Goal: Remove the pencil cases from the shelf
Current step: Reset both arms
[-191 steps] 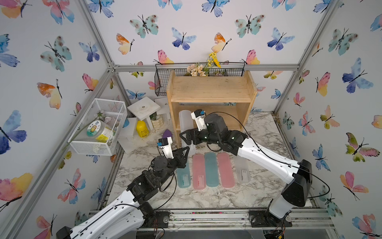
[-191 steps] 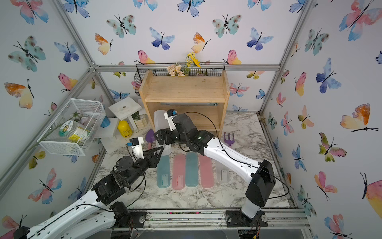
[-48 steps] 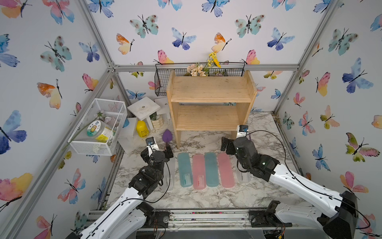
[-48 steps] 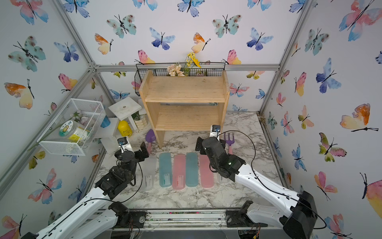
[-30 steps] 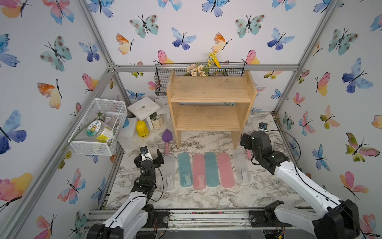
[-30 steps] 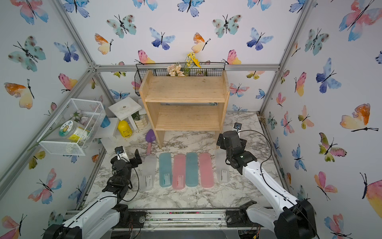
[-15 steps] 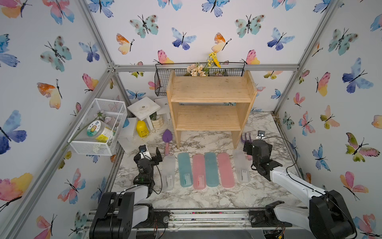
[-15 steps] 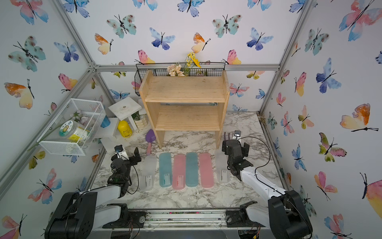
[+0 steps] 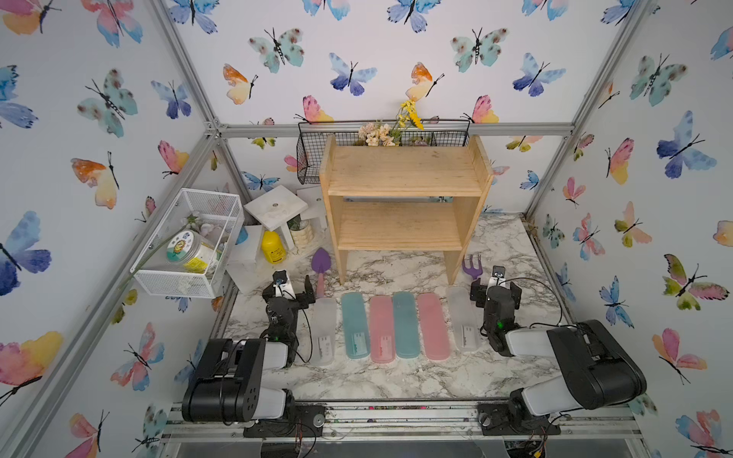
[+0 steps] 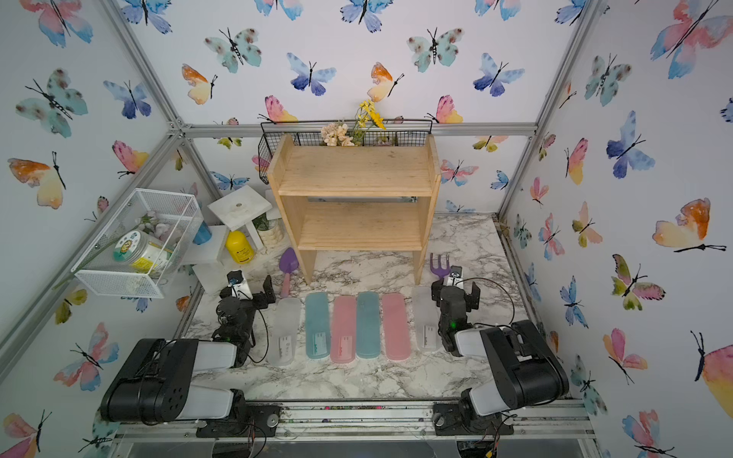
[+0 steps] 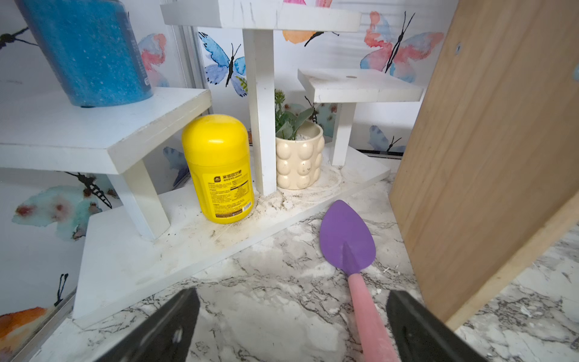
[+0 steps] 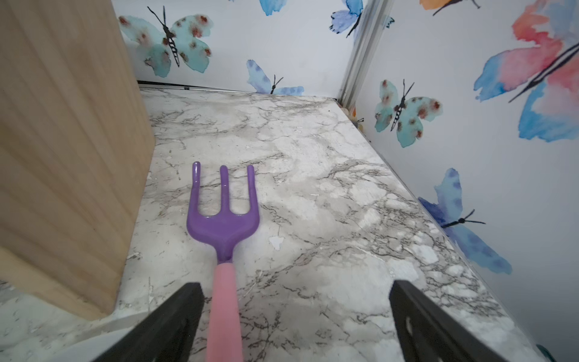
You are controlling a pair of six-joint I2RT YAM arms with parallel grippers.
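Note:
The pencil cases lie side by side on the marble table in front of the shelf (image 9: 402, 186): frosted white (image 9: 324, 331), teal (image 9: 354, 325), pink (image 9: 381, 329), teal (image 9: 405, 325), pink (image 9: 433, 327), frosted white (image 9: 462, 319). Both wooden tiers are bare. My left gripper (image 9: 288, 286) (image 11: 293, 301) rests low at the row's left end, open, with the trowel's pink handle (image 11: 369, 322) on the table between its fingers. My right gripper (image 9: 496, 287) (image 12: 296, 290) sits at the right end, open over the fork's handle (image 12: 224, 307).
A purple trowel (image 9: 320, 261) and a purple fork (image 9: 472, 267) lie by the shelf legs. A white stepped stand (image 9: 275, 206) holds a yellow bottle (image 9: 273, 248), a plant pot (image 11: 299, 156) and a blue cup (image 11: 87, 50). A white mesh basket (image 9: 190, 242) hangs left; a black wire basket (image 9: 313, 158) hangs behind the shelf.
Both arms have folded back toward the front rail and settled low at the two ends of the row. Both grippers are now open. The cases have not moved in the last second.

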